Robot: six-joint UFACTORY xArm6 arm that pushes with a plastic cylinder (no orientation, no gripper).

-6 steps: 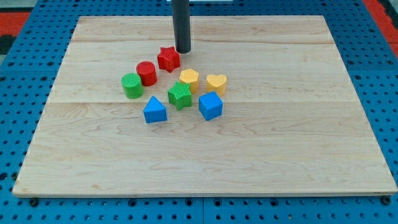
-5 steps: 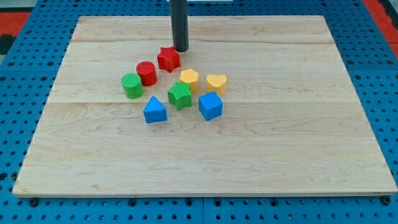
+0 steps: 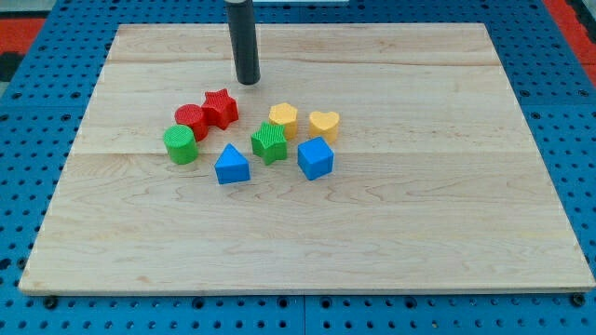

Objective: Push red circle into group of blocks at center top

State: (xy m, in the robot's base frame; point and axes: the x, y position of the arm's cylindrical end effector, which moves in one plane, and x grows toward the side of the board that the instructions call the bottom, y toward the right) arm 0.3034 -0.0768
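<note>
The red circle (image 3: 191, 120) lies left of the board's middle, touching the red star (image 3: 221, 107) on its right and the green circle (image 3: 181, 144) below it. My tip (image 3: 248, 82) stands above and to the right of the red star, a short gap away from it. To the right lie a yellow hexagon-like block (image 3: 283, 118), a yellow heart (image 3: 324, 124), a green star (image 3: 269, 141), a blue triangle (image 3: 231, 165) and a blue cube (image 3: 316, 157).
The wooden board (image 3: 447, 242) rests on a blue pegboard (image 3: 28, 130) that surrounds it. The blocks cluster slightly left of the board's centre.
My tip moved left. The red star, red circle and green circle all slid left and slightly down; the other blocks stayed put.
</note>
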